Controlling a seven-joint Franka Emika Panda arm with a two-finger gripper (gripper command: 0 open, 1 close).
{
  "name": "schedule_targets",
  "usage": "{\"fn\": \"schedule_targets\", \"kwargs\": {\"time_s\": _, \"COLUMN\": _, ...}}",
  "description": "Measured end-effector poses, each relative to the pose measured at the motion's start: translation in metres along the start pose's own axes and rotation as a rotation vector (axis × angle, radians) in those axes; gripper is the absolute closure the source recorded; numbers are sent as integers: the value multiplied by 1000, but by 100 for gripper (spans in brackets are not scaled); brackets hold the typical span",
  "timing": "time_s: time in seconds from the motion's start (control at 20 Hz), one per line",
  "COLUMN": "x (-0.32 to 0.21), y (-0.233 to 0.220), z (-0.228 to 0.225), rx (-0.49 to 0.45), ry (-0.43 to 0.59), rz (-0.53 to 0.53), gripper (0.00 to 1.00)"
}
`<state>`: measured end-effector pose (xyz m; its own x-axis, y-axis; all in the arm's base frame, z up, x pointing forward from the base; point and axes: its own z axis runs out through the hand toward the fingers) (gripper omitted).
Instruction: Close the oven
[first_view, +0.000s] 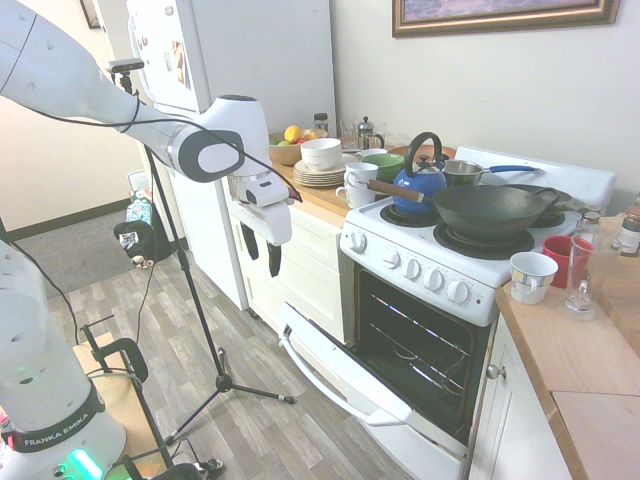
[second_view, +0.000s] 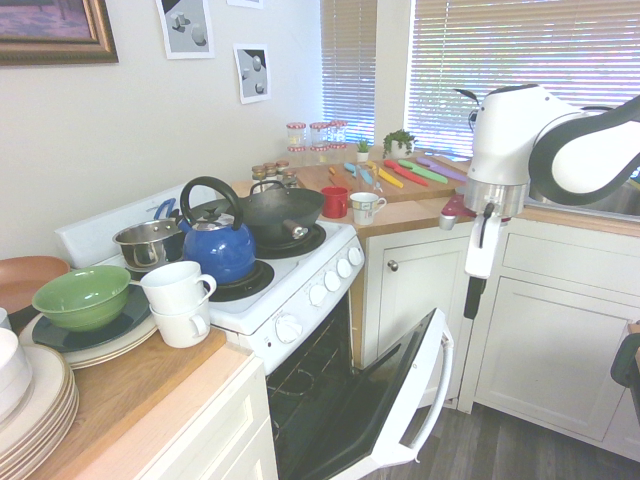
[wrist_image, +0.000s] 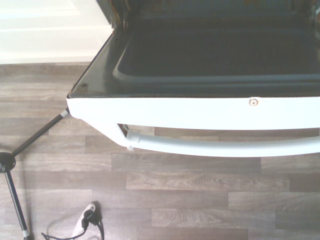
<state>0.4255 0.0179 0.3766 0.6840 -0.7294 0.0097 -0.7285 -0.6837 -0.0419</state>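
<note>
While the oven (first_view: 405, 270) stands between two stretches of wooden desk (second_view: 150, 400), its white door (first_view: 345, 372) hangs open at a slant, baring a dark cavity with wire racks (first_view: 420, 345). The hand (first_view: 262, 262) points downward in the air with its two dark fingers apart, nothing between them, above the floor (first_view: 270, 410) and clear of the door. In the wrist view, the door's dark inner face shows, with the curved white handle (wrist_image: 225, 147) running along its outer edge. On the stovetop sit a blue kettle (second_view: 220, 250), a dark wok (first_view: 487, 212) and a steel saucepan (second_view: 150, 243). On one side, the desk carries stacked plates (second_view: 45, 415), white mugs (second_view: 180, 302) and a green bowl (second_view: 85, 298); on the other stand a red mug (first_view: 567, 262), a patterned cup (first_view: 532, 277) and a clear glass (first_view: 580, 290).
</note>
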Motion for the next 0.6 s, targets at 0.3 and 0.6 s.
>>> {"fn": "schedule_targets", "kwargs": {"time_s": 0.3, "x": 22, "y": 5, "z": 6, "rx": -86, "ry": 7, "rz": -41, "gripper": 0}}
{"fn": "schedule_targets", "kwargs": {"time_s": 0.6, "x": 33, "y": 10, "z": 110, "rx": -227, "ry": -80, "rz": -57, "gripper": 0}}
